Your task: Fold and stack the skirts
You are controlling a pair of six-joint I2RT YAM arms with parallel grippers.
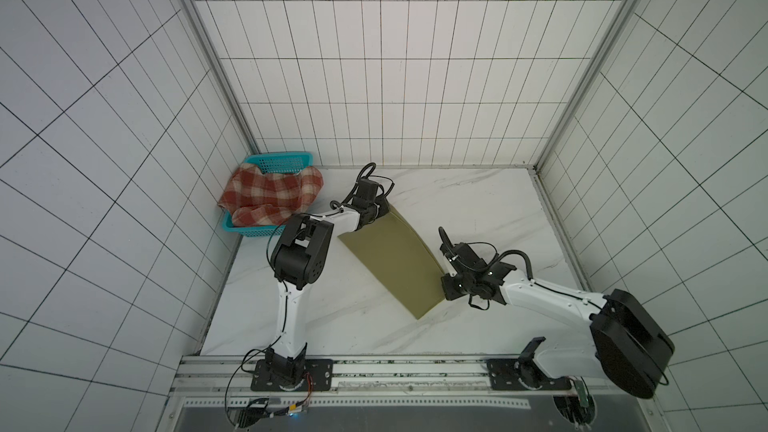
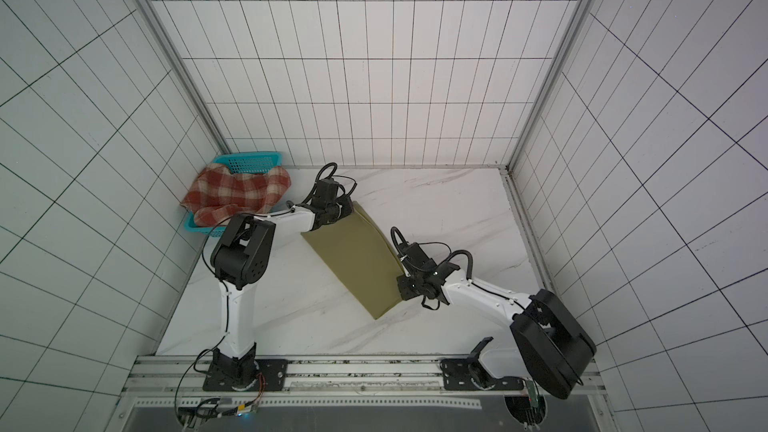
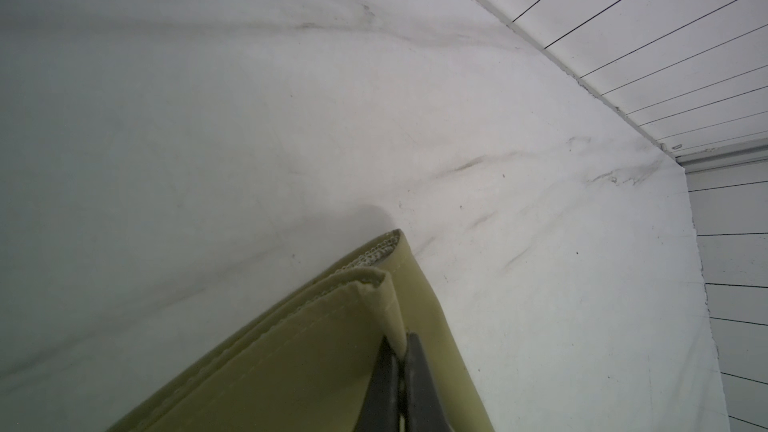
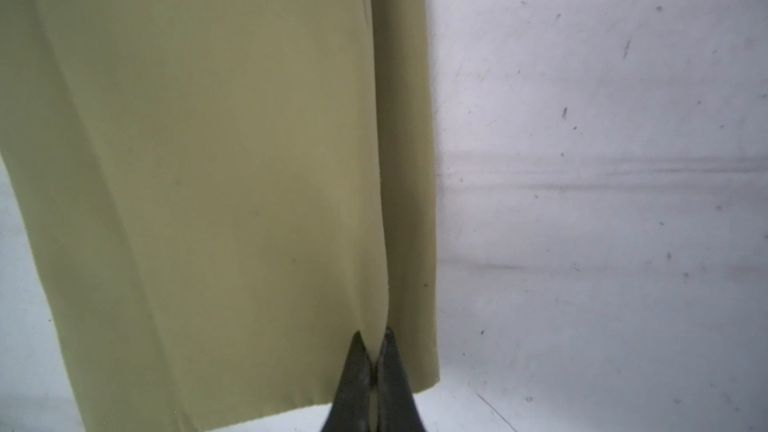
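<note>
The olive-khaki skirt [image 1: 390,259] [image 2: 357,259] is a long folded strip that runs slantwise across the marble table [image 1: 478,209]. My left gripper [image 1: 383,213] [image 3: 400,340] is shut on a pinched fold at the skirt's far hemmed corner [image 3: 291,359]. My right gripper [image 1: 443,280] [image 4: 372,336] is shut on a pinch of the same skirt [image 4: 208,160] near its near right edge. The red-and-cream plaid skirt [image 1: 270,197] [image 2: 237,195] lies bunched over the basket at the back left.
A teal perforated basket [image 1: 282,162] [image 2: 249,160] stands in the back left corner under the plaid cloth. Tiled walls close the table on three sides. An aluminium rail with both arm bases [image 1: 291,371] runs along the front edge.
</note>
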